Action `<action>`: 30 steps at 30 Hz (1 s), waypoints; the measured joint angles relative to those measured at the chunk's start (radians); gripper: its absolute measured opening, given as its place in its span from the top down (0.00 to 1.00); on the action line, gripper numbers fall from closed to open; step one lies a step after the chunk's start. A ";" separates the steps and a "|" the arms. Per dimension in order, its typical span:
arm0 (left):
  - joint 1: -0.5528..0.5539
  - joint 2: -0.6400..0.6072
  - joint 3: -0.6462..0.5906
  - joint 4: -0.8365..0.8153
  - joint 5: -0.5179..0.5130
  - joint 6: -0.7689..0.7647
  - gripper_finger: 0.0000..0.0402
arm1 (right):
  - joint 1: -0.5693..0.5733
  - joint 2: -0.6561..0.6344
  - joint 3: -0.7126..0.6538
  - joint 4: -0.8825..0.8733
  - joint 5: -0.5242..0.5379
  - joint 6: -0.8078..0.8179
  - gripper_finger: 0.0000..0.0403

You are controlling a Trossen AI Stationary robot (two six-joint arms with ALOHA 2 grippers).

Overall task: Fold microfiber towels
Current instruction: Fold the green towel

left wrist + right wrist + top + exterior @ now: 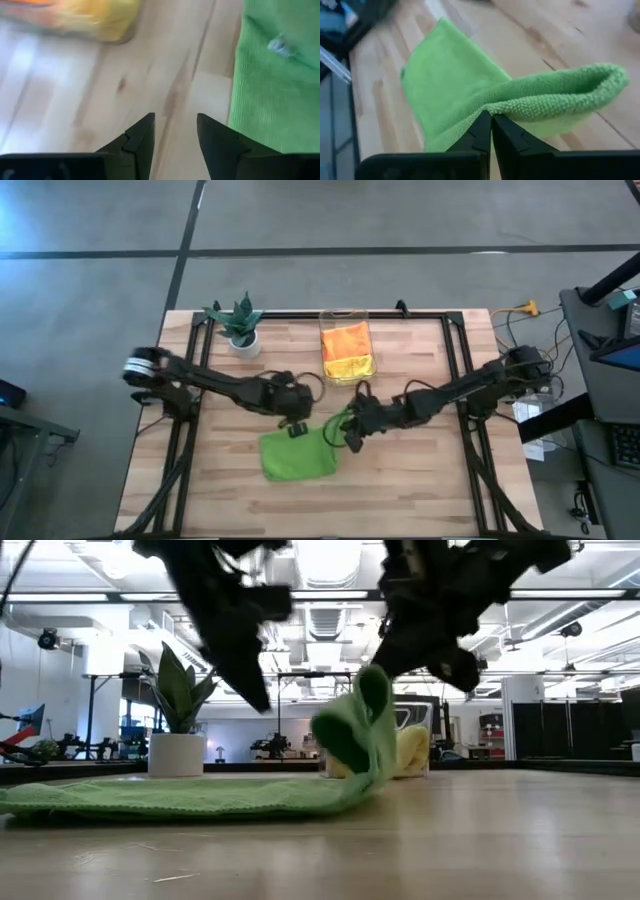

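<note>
Pinching a raised edge of the lime green towel (470,95), the right gripper (491,120) has its two fingers pressed together on the cloth, lifting a looped fold off the wooden table (420,480) while the towel's other part lies flat near the table's middle. In the high view that towel (297,454) sits near the table's middle, with the right gripper (352,430) at its right corner. Just beside the towel's upper edge hangs the left gripper (294,423), its fingers (142,137) parted a little with nothing between them, bare wood showing in the gap. Farther back stands a clear plastic bin (347,350) holding an orange towel (344,339) toward the rear and a yellow towel (352,366) toward the front. Left of the bin, at the far edge, is a small potted plant (240,325).
</note>
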 joint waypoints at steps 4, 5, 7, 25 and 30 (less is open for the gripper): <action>0.000 -0.180 -0.141 -0.001 -0.014 -0.110 0.67 | -0.038 0.090 0.071 -0.005 -0.133 -0.073 0.98; 0.000 -0.224 -0.179 0.001 -0.014 -0.146 0.67 | -0.040 0.116 0.094 -0.006 -0.166 -0.093 0.98; -0.008 -0.312 -0.257 0.000 -0.012 -0.221 0.67 | -0.040 0.172 0.144 -0.002 -0.212 -0.127 0.98; -0.130 -0.593 -0.544 0.188 -0.012 -0.573 0.67 | -0.051 0.484 0.603 -0.166 -0.386 -0.356 0.85; -0.136 -0.512 -0.542 0.181 0.037 -0.570 0.67 | -0.041 0.423 0.571 -0.203 -0.388 -0.344 0.71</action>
